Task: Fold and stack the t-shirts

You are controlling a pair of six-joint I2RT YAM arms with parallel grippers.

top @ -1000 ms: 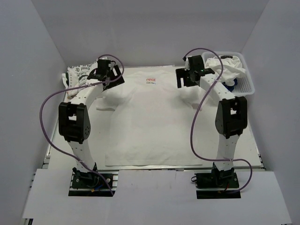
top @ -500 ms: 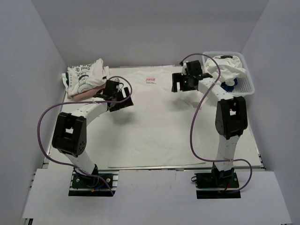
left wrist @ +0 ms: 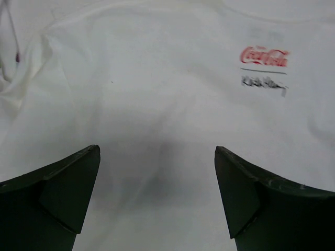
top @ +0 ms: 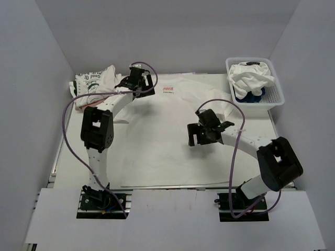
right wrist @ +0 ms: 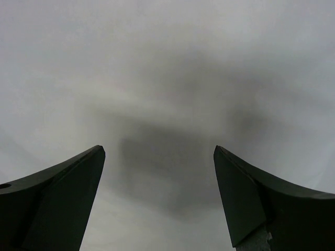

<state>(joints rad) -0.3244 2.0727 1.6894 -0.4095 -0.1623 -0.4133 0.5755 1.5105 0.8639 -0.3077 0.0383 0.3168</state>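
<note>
A white t-shirt [top: 167,136] with a small red print [top: 168,90] lies spread flat on the table. My left gripper [top: 140,85] is open and empty above its far left shoulder; in the left wrist view [left wrist: 157,150] the red print [left wrist: 264,56] lies ahead to the right. My right gripper [top: 203,133] is open and empty low over the shirt's right middle; the right wrist view [right wrist: 158,149] shows only plain white cloth [right wrist: 167,78]. A white shirt with black lettering [top: 94,83] lies on a pinkish one [top: 93,103] at the far left.
A white lattice basket [top: 276,99] at the far right corner holds a crumpled white shirt [top: 254,76] over a navy one [top: 247,97]. White walls close in the table on three sides. Purple cables loop over both arms.
My left gripper has swung from the shirt's left side up to its far left shoulder. My right gripper has moved from the far right shoulder toward me, to the shirt's right middle.
</note>
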